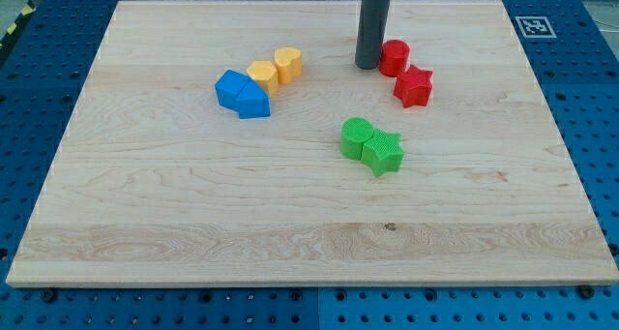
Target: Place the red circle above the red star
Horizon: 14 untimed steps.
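The red circle [394, 57] lies on the wooden board near the view's top, right of centre. The red star [414, 86] lies just below and slightly right of it, and the two touch or nearly touch. My tip [368, 65] stands right at the left side of the red circle, touching or almost touching it. The dark rod rises straight up out of the view's top.
A green circle [356, 136] and a green star [384, 151] sit together below the red pair. Two blue blocks [242, 93] and two yellow blocks, a hexagon [261, 75] and a heart [288, 65], are clustered at the left. The board's top edge [309, 1] is close.
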Motion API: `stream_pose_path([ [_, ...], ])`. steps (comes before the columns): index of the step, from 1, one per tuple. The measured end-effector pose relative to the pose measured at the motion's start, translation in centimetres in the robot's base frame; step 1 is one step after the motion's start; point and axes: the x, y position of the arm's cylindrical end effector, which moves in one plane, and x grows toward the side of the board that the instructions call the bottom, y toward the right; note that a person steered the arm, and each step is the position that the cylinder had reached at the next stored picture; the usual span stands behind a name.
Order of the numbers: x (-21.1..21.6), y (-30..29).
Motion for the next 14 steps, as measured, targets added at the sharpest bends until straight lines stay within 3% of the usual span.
stream_pose_path([
  [4, -0.1, 3.2],
  [7, -5.3, 4.8],
  [14, -4.5, 7.0],
])
